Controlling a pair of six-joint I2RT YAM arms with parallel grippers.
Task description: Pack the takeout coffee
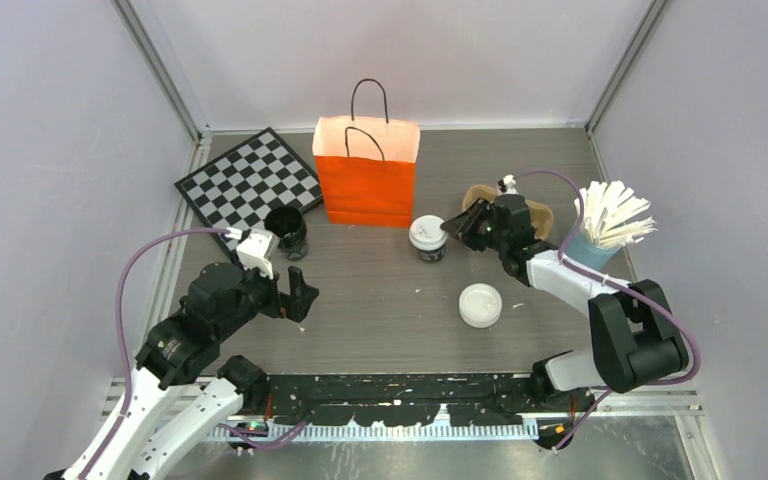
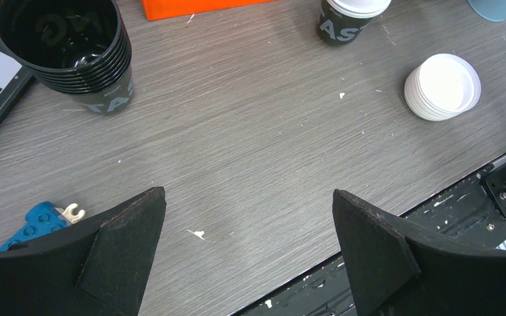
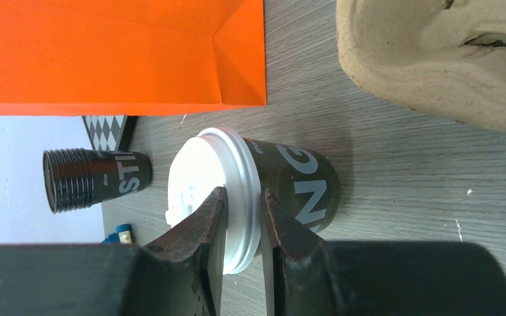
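Takeout coffee [image 1: 427, 238] pinched by its lid [image 3: 201, 164]
Right gripper [image 3: 242, 197] clamps it beside orange bag [image 1: 365, 180] (left gripper [image 2: 249, 197] spread wide).

The takeout coffee [image 1: 427, 243] has a dark, near-black wall with pale grey lettering and a white lid [image 1: 427, 230]; the bag [image 1: 365, 185] is bright orange, paler along its top band, with black cord handles [image 1: 368, 100]; the board [image 1: 245, 182] carries black and white checks; the stack of cups [image 1: 286, 230] is black with grey letters; the stack of lids [image 1: 480, 304] is white; the pulp tray [image 1: 543, 213] is tan; the stirrers [image 1: 615, 212] are white in a light blue cup [image 1: 588, 252]; the table [image 1: 380, 310] shows grey wood grain
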